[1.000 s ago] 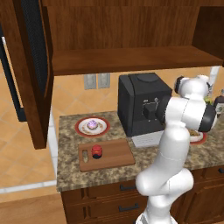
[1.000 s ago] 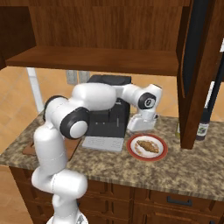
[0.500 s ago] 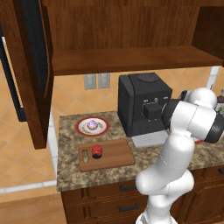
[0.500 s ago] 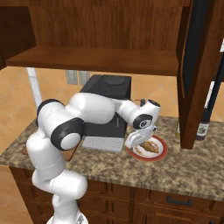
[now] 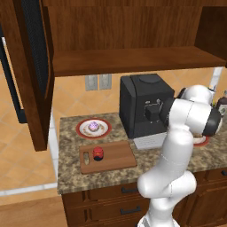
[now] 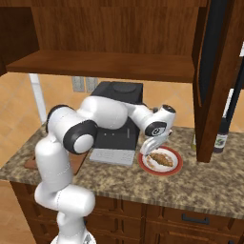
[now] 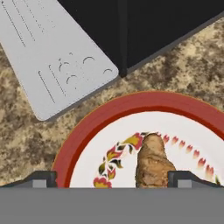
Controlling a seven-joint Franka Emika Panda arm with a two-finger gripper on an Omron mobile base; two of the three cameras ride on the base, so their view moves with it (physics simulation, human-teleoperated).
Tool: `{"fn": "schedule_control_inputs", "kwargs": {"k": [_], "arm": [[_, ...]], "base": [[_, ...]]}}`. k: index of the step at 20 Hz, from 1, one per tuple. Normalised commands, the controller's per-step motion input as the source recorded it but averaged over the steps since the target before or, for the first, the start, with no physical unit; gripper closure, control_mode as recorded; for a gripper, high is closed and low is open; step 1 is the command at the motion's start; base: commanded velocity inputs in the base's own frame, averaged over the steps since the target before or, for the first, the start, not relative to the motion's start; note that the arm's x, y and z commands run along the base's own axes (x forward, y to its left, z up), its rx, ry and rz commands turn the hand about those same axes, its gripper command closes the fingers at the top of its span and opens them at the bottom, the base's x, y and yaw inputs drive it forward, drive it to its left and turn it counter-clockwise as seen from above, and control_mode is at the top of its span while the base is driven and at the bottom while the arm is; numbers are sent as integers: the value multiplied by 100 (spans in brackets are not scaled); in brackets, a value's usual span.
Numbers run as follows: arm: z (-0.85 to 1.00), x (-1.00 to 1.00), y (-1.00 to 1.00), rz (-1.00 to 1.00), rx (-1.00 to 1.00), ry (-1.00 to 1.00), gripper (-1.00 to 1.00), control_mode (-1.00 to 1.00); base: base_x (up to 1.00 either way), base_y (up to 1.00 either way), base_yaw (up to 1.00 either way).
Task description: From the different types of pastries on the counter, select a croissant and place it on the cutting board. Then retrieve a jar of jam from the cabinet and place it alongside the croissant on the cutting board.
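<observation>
gripper [image 6: 151, 151] hanging open just above red-rimmed plate [image 6: 174, 170] | croissant [image 6: 161, 158] lying on that plate, right of coffee machine [image 6: 116, 119] | jar of jam [image 5: 98, 153] sitting on cutting board [image 5: 117, 154]

The counter [image 5: 71, 170] carries a cutting board [image 5: 116, 156] and a black coffee machine [image 5: 144, 104]. A red-rimmed plate [image 5: 83, 128] sits at the board's 11 o'clock. Another red-rimmed plate [image 6: 175, 168] lies at the machine's 4 o'clock in the right base view.

Tan croissant [image 6: 162, 158] lies lower right on its red-rimmed plate; red-lidded jam jar [image 5: 98, 153] stands on the cutting board [image 5: 116, 155], centre-left.
</observation>
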Motion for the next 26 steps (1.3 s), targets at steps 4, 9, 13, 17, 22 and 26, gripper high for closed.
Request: {"fn": "schedule_control_inputs", "kwargs": {"k": [4, 9, 13, 17, 22, 26], "arm": [[0, 17, -3, 3, 0, -1, -100, -100], [-35, 14, -65, 17, -8, -4, -100, -100], [-14, -3, 0, 1, 1, 0, -100, -100], [-67, -34, 29, 1, -11, 0, -100, -100], [-39, -35, 17, 0, 2, 1, -100, -100], [-22, 0, 0, 0, 5, 0, -100, -100]], "base": [[0, 0, 0], [0, 0, 0], [0, 0, 0], [0, 0, 0], [0, 0, 0], [0, 0, 0]]}}
